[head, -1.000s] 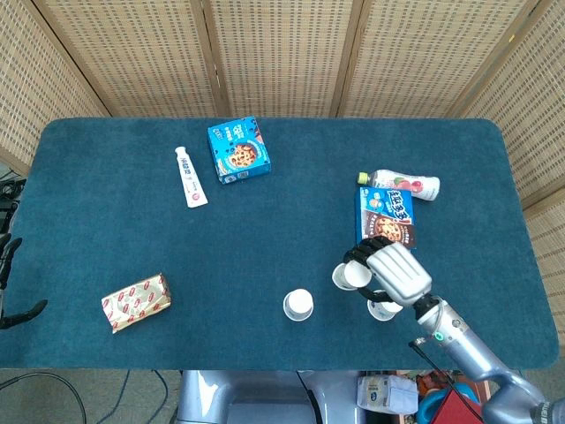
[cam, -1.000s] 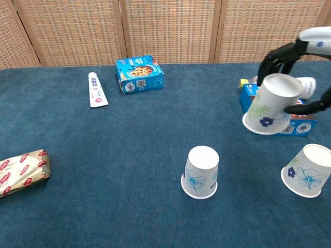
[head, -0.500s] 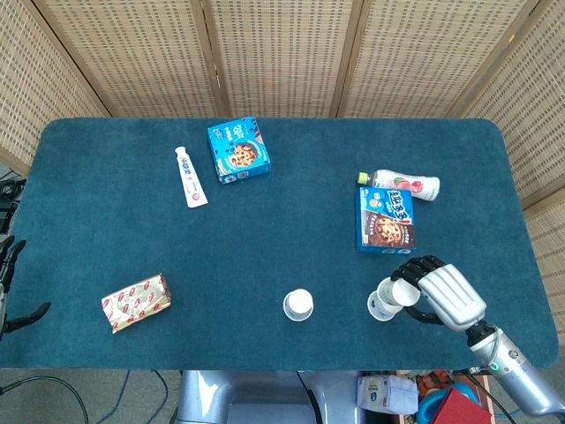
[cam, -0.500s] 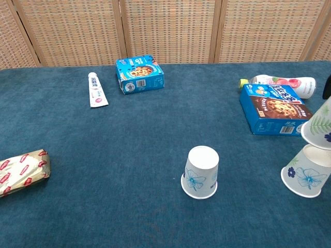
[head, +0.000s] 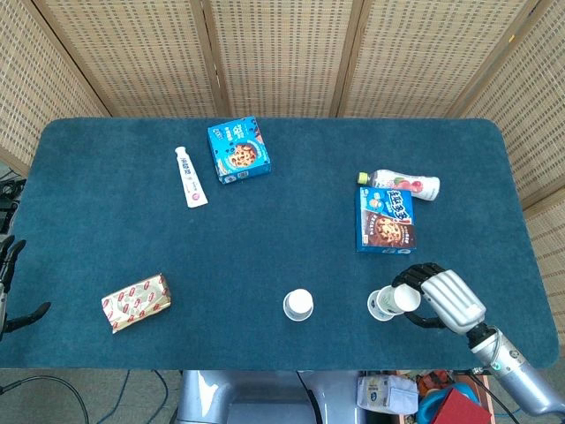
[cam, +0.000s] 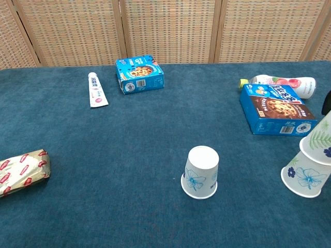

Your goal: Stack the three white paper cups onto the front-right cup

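Note:
My right hand (head: 446, 299) grips a white paper cup (head: 405, 299) at the front right of the table. In the chest view this upside-down cup (cam: 321, 138) is tilted, and its rim overlaps the top of the front-right cup (cam: 306, 176), which also stands upside down. From the head view the front-right cup (head: 380, 306) shows just left of the held one. A third cup (head: 298, 305) stands upside down alone at the front middle (cam: 201, 172). My left hand (head: 9, 256) hangs off the table's left edge, its fingers apart and holding nothing.
A blue cookie box (head: 385, 219) and a lying bottle (head: 404, 185) are behind the right hand. A second blue box (head: 238, 150) and a toothpaste tube (head: 190, 177) lie at the back left. A foil snack pack (head: 135, 301) lies front left.
My right hand carried the cup from in front of the cookie box rightward and down over the front-right cup. In the last half second it sank a little lower.

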You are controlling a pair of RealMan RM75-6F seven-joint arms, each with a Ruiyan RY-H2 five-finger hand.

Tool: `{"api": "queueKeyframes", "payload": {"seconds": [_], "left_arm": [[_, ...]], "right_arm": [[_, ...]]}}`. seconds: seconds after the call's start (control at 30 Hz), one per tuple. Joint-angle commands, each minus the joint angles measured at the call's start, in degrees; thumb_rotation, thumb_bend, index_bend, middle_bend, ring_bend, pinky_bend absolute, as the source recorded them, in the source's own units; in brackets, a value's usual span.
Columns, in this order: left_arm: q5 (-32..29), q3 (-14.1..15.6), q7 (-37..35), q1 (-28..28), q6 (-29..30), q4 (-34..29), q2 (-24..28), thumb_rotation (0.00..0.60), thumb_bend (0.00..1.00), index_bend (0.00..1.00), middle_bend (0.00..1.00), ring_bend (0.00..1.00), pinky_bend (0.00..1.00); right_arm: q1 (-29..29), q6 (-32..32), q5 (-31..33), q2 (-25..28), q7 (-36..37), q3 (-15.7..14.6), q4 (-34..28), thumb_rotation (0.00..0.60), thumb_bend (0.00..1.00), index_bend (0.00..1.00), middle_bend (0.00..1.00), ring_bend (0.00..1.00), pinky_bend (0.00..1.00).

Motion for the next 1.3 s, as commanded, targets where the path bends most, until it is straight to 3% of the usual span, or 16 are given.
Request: {"api": "queueKeyframes", "payload": {"seconds": [0.03,0.37,0.5,0.57,0.63,0.7,0.9,1.17,1.3], "left_arm": [[-0.1,0.0,-0.1,0.0,-0.1,0.1,0.0,0.6,0.18,0.0,0.0,0.0,0.0],[-0.2,-0.1,-0.2,0.0,-0.1,0.1,0.1,0.6,0.18,0.0,0.0,0.0,0.0],[-0.3,-0.1,-0.1,-0.1,-0.3,0.1,0.0,0.6,0.18,0.0,0.0,0.0,0.0],[-0.3,-0.1,-0.1,-0.1,-0.4,0.1,0.0,0.6,0.18,0.0,0.0,0.0,0.0],[-0.3,-0.1,0.1,-0.1,-0.3,0.1,0.0,0.6,0.18,0.0,0.0,0.0,0.0],[-0.3,-0.1,0.2,-0.1,-0.3,0.1,-0.1,0.6,0.18,0.0,0.0,0.0,0.0],[-0.2,0.0,0.3,-0.1,-0.3,0.1,-0.1,0.6,0.18,0.0,0.0,0.0,0.0],[-0.3,-0.1,0.0,0.0,-0.2,0.0,0.1,0.6,0.18,0.0,0.0,0.0,0.0],[0.0,0.0,0.5,-0.1,-0.3,-0.1,0.0,0.6,0.18,0.0,0.0,0.0,0.0]], "right_arm": [[0.1,-0.5,-0.3,-0.8,0.2,0.1,0.7,0.6,0.48,0.4,0.46,0.32,0.35],[0.2,-1.6,0.0,-1.9,-0.3,0.5,1.7,0.6,0.48,0.4,0.44,0.32,0.35],[0.1,-1.9,-0.1,-1.9,-0.2,0.4,2.1,0.6,0.48,0.4,0.37,0.27,0.34],[0.2,-2.2,-0.3,-1.7,0.0,0.3,2.1,0.6,0.48,0.36,0.3,0.21,0.28],[0.7,-3.3,-1.3,-0.8,1.1,-0.8,1.8,0.6,0.47,0.3,0.2,0.11,0.12],[0.8,-3.4,-1.9,-0.2,1.5,-1.0,1.6,0.6,0.43,0.26,0.12,0.04,0.03],[0.7,-2.9,-2.6,0.3,1.5,-1.2,1.2,0.6,0.28,0.2,0.01,0.0,0.0],[1.1,-2.4,-3.5,0.7,0.7,-0.7,-0.6,0.6,0.26,0.19,0.01,0.0,0.0],[4.5,-6.1,-4.4,0.3,-2.4,1.0,-5.1,0.6,0.25,0.19,0.04,0.0,0.0]]}}
